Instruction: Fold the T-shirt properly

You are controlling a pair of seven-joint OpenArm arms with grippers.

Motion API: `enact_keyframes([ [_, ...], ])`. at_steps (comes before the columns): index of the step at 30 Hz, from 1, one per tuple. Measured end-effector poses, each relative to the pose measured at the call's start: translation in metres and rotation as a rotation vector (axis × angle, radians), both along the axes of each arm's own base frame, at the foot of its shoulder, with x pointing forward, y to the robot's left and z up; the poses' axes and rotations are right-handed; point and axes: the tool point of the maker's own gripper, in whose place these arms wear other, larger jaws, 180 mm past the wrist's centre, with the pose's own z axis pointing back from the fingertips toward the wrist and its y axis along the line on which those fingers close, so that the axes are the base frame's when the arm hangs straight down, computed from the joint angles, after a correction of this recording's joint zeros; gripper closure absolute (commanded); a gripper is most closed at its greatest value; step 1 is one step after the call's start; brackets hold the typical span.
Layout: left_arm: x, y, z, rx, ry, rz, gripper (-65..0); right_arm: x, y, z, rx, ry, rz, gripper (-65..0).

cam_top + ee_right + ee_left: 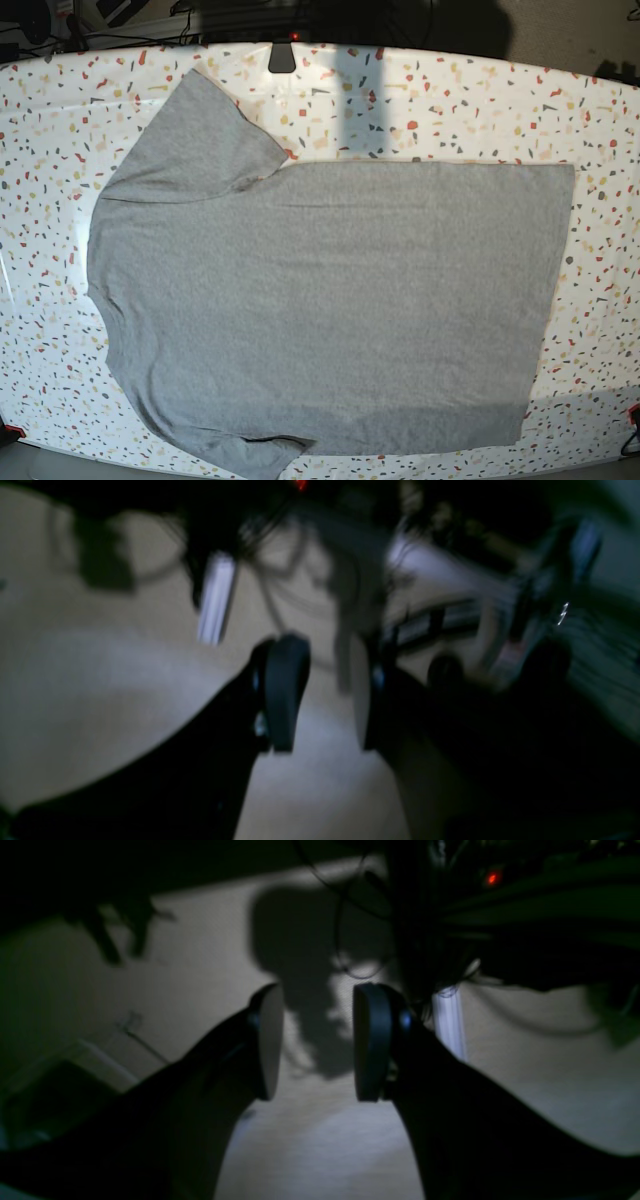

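The heather-grey T-shirt (320,300) lies flat on the speckled table (450,110), plain side up, collar end at the left, hem at the right, one sleeve at the upper left, the other at the bottom edge. No lettering shows. Neither gripper appears in the base view. In the left wrist view my left gripper (317,1042) is open and empty, its black fingers (370,1040) apart over a dim beige surface. In the blurred right wrist view my right gripper (325,695) is open and empty. The shirt shows in neither wrist view.
Cables and dark gear (60,25) lie beyond the table's far edge. A small dark clip (282,57) sits at the table's far rim. The wrist views show dark equipment with a red light (492,877) and a white post (450,1022).
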Motion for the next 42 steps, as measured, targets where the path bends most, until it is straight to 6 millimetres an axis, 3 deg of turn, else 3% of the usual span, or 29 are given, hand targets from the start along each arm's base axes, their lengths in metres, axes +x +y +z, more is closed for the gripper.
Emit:
enact_keyframes([
  [3, 0.018, 0.007, 0.03, 0.064, -0.048, -0.082, -23.0, 0.009, 0.006, 0.032, 0.003, -0.013, 0.087, -19.1],
  [6, 0.038, 0.023, 0.064, 0.135, -0.112, -0.193, -23.0, 0.027, -0.005, 0.06, -0.065, -0.048, 0.198, -19.1],
  [11, 0.078, 0.037, 0.111, 0.24, -0.194, -0.354, -23.0, 0.096, -0.029, 0.106, -0.177, -0.246, 0.237, -19.1],
  [13, 0.094, 0.039, 0.127, 0.277, -0.235, -0.407, -23.0, 0.115, -0.037, 0.121, -0.213, -0.305, 0.236, -19.1],
  [19, 0.138, 0.044, 0.15, 0.406, -0.349, -0.543, -23.0, 0.155, -0.054, 0.156, -0.288, -0.451, 0.244, -19.1],
  [25, 0.188, 0.036, 0.168, 0.431, -0.475, -0.574, -23.0, 0.174, -0.055, 0.164, -0.289, -0.473, 0.343, -19.1],
  [28, 0.208, 0.023, 0.163, 0.424, -0.51, -0.6, -23.0, 0.185, -0.05, 0.166, -0.254, -0.477, 0.376, -19.1],
  [33, 0.214, 0.017, 0.112, 0.438, -0.395, -0.662, -23.0, 0.201, -0.053, 0.173, -0.297, -0.525, 0.4, -19.1],
  [38, 0.231, 0.041, 0.085, 0.505, -0.324, -0.704, -23.0, 0.203, -0.055, 0.174, -0.318, -0.531, 0.417, -19.1],
  [42, 0.249, 0.054, 0.076, 0.524, -0.312, -0.707, -23.0, 0.201, -0.057, 0.173, -0.327, -0.52, 0.41, -19.1],
])
